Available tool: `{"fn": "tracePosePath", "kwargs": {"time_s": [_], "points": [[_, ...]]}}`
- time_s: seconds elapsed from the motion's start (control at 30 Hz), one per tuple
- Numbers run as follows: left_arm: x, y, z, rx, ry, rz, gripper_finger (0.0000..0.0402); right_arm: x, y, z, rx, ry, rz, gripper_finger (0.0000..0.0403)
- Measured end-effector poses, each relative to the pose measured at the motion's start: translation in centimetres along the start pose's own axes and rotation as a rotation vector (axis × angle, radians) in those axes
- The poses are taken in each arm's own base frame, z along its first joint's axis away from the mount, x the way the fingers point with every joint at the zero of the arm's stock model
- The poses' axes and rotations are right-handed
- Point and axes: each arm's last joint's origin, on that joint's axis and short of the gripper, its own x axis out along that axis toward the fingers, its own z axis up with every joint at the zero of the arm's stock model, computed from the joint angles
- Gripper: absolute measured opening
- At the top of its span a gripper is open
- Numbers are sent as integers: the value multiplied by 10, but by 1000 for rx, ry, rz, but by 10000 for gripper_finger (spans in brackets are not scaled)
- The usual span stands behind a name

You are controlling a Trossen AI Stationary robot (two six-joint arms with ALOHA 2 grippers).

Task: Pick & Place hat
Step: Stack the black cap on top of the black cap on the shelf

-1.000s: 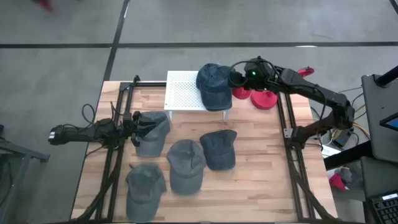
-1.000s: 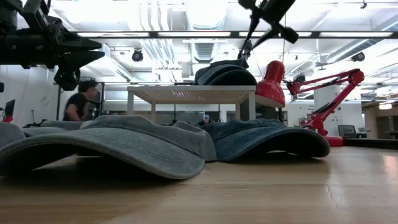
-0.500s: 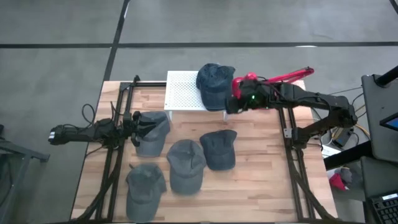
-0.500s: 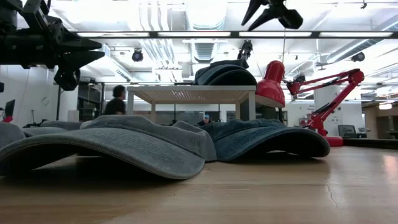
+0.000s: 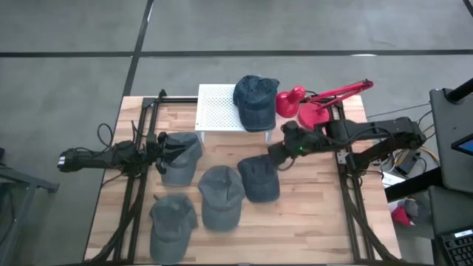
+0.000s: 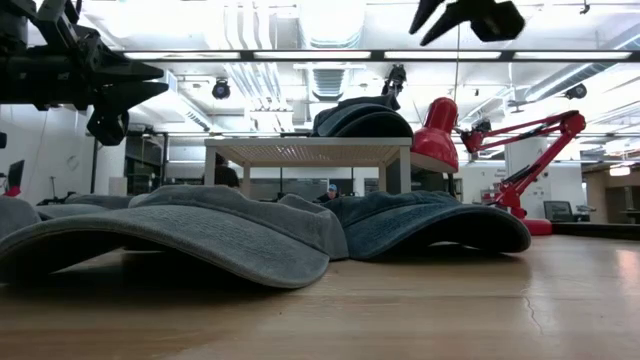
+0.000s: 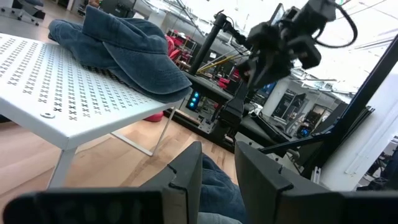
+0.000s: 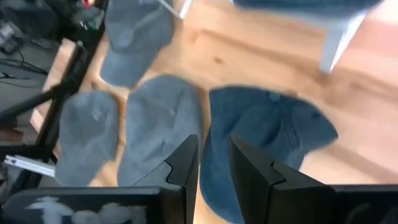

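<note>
hats lie across the wooden tabletop (image 5: 310, 214), four in all, and a fifth sits off it on the white perforated stand (image 5: 218, 109) at the far edge. that one, the dark blue hat (image 5: 254, 100), rests on the stand's right end with its brim hanging over the edge; the left wrist view shows it from the side (image 7: 127, 53), draped past the stand's corner.

the right end effector (image 5: 277, 154) hovers above the tabletop just beside the back of the dark hat (image 5: 260, 177) that lies right of centre, below the stand. its fingers are parted by a narrow gap and carry nothing. in the right wrist view that dark hat (image 8: 264, 146) lies straight ahead between and beyond the fingers, with three grey hats to its side. in the low view the right end effector (image 6: 445, 15) hangs high near the top edge, well above the hats.

the left end effector (image 5: 164, 145) sits at the left side of the tabletop over the grey hat (image 5: 181, 157) nearest it; its fingers are a little apart and grip nothing that can be seen. two more grey hats lie nearer the front: one in the middle (image 5: 221, 196), touching the dark hat, and one at the front left (image 5: 172, 219).

a red desk lamp (image 5: 314, 106) stands just right of the stand.
</note>
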Motion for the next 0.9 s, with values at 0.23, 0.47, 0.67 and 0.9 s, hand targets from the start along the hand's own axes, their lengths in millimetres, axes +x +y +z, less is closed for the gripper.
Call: {"fn": "tracePosePath", "kwargs": {"time_s": [0.23,0.47,0.67,0.9], "points": [[0,0,0,7,0,0,99,17,-12,-24,62,53,-67,82],[0,0,0,7,0,0,99,26,-20,-31,63,71,-106,113],[0,0,0,9,0,0,99,29,-23,-33,62,79,-120,158],[0,0,0,31,0,0,99,38,-32,-40,116,118,-152,203]]}}
